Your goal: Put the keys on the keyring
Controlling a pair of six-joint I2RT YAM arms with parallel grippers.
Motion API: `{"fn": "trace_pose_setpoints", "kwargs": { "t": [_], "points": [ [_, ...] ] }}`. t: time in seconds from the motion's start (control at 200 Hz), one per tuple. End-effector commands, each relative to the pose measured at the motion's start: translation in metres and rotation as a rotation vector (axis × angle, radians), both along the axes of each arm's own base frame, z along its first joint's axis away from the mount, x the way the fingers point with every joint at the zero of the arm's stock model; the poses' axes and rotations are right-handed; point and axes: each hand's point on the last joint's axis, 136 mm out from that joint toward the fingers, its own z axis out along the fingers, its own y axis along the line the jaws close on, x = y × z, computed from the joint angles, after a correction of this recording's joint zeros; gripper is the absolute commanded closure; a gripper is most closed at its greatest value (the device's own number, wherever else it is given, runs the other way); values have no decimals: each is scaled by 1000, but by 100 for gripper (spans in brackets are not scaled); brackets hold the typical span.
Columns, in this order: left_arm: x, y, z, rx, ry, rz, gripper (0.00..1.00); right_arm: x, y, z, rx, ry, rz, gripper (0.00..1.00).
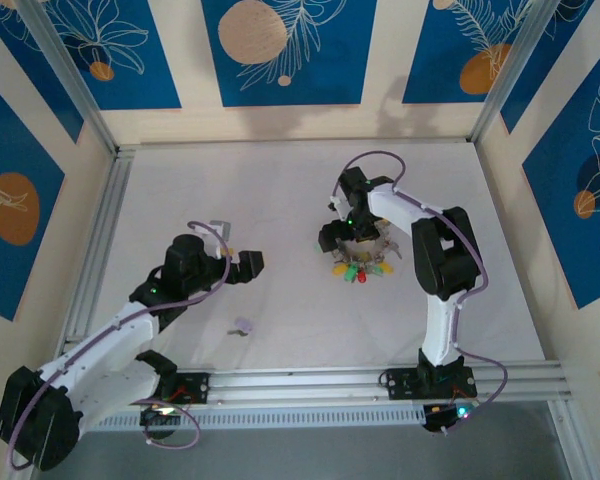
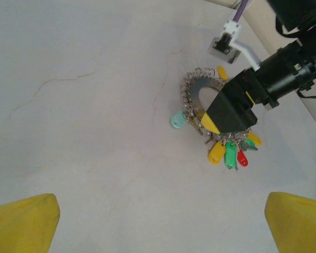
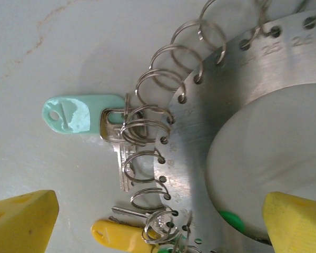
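Surface: pale and matt, with a faint brownish hairline mark seen from the wrist cameras
Keyring: lies flat, right of centre on the surface, under the right arm's wrist; grey metal plate with a wide open middle where the surface shows through, its outer rim drilled with small holes and stamped with numbers
Split rings: wire loops threaded through the rim holes, several of them bare
Keys: bunched on the keyring's near edge, towards the arm bases; yellow, green and red heads fan outward side by side
Mint key: hangs from a split ring at the plate's outer edge, head pointing away from the plate, its face scuffed, metal blade lying along the rim
Yellow key: next along the rim from the mint key, near it, head also pointing outward
Lilac key: lies alone on bare surface, off the keyring and well apart from it, nearer the arm bases than the left fingers are
Right fingers: apart, nothing clamped; they straddle the plate, one yellow tip over bare surface outside the rim, the other over the open middle; cannot tell whether they touch the plate
Left fingers: spread wide with nothing between them, above bare surface left of centre, pointed towards the keyring and well apart from it
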Motion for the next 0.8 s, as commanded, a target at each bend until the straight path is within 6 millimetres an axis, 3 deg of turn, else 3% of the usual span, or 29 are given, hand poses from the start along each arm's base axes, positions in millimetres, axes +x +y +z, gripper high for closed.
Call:
{"fn": "trace_pose_setpoints", "kwargs": {
  "t": [0.0,0.305,0.795],
  "points": [
    [-2,4,0,3,-5,-2,0,-15,11,-3,50,84,43,1],
    [-2,5,1,-11,-14,7,0,-23,5,-6,17,122,70,1],
    [-7,15,4,7,-21,23,0,-49,42,-12,89,186,136,1]
  ]
}}
